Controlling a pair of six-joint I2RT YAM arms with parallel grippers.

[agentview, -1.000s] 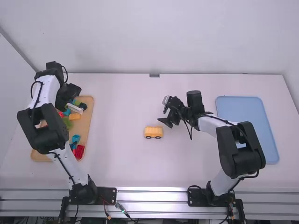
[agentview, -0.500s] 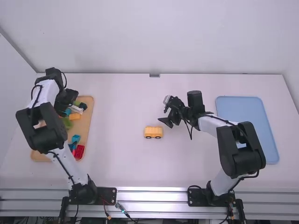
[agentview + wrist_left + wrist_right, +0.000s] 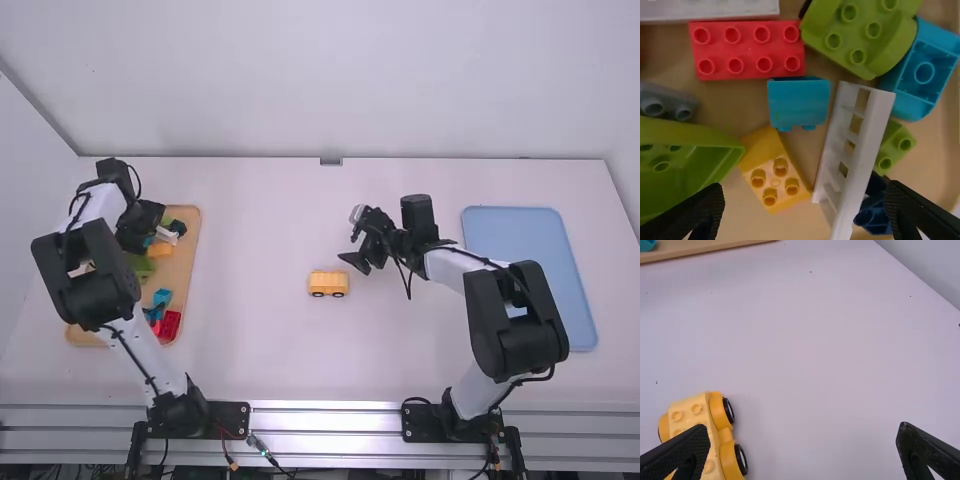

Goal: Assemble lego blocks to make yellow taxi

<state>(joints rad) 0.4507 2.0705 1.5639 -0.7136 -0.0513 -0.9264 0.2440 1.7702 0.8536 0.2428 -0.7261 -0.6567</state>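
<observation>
1. Left gripper [image 3: 806, 190]: fingers apart over tray [image 3: 184, 270], left.
2. Yellow block [image 3: 762, 152] lies skewed; probable pick. Square fingers to its sides, clear white piece [image 3: 860, 165], then descend straight.
3. Right gripper [image 3: 804, 429]: fingers apart.
4. Yellow car base [image 3: 328, 283]: mid-surface [image 3: 260, 350], wheels near.

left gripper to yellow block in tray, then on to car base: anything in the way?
A white slatted piece lies beside the yellow block, between it and one finger of the left gripper. Towards the car base, nothing visible but the tray's rim; the right gripper is beyond it.
</observation>
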